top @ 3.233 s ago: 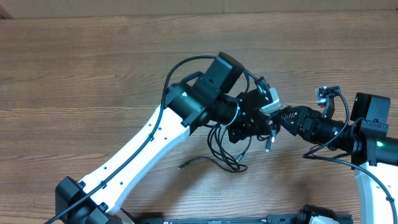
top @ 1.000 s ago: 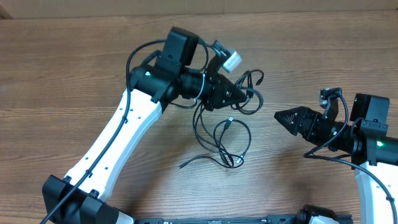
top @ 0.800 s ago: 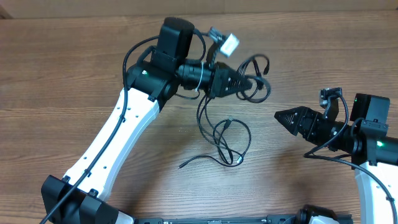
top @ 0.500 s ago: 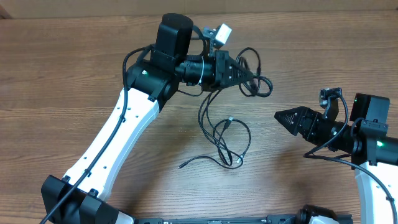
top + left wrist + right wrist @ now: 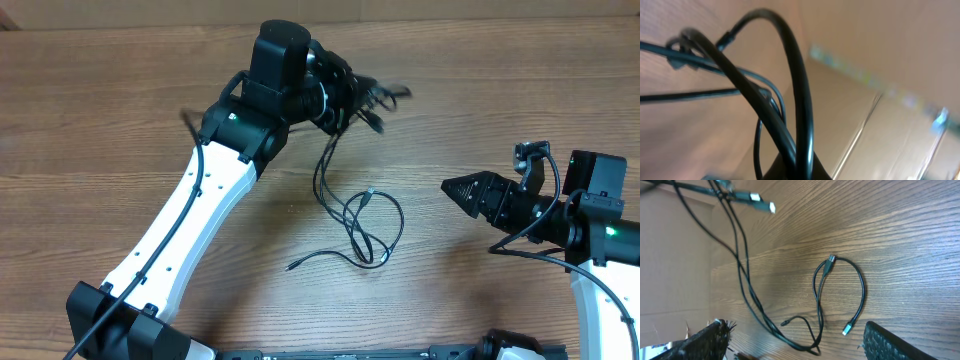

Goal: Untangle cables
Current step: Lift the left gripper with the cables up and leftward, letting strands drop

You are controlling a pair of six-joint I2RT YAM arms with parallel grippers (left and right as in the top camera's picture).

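The cables are thin black cords. One bunch is pinched in my left gripper (image 5: 352,100), which is shut on it high over the table's far middle; that bunch (image 5: 378,97) is blurred. From there a strand (image 5: 324,165) drops to loose loops (image 5: 385,232) lying on the wood. In the left wrist view the cords (image 5: 800,100) arch out of the closed tips of the left gripper (image 5: 800,172). My right gripper (image 5: 452,187) hovers open to the right of the loops, touching nothing. In the right wrist view the right gripper (image 5: 794,335) frames the loops (image 5: 817,295) and a silver plug (image 5: 847,328).
The wooden table (image 5: 120,120) stretches to the left and front. A cardboard edge (image 5: 480,10) runs along the far side. The left arm's white link (image 5: 200,210) slants across the front left. The right arm's body (image 5: 600,215) stands at the right edge.
My left gripper has turned and moved toward the far side with the bunch, dragging the raised cords with it. The loops on the table and the right arm stayed put.
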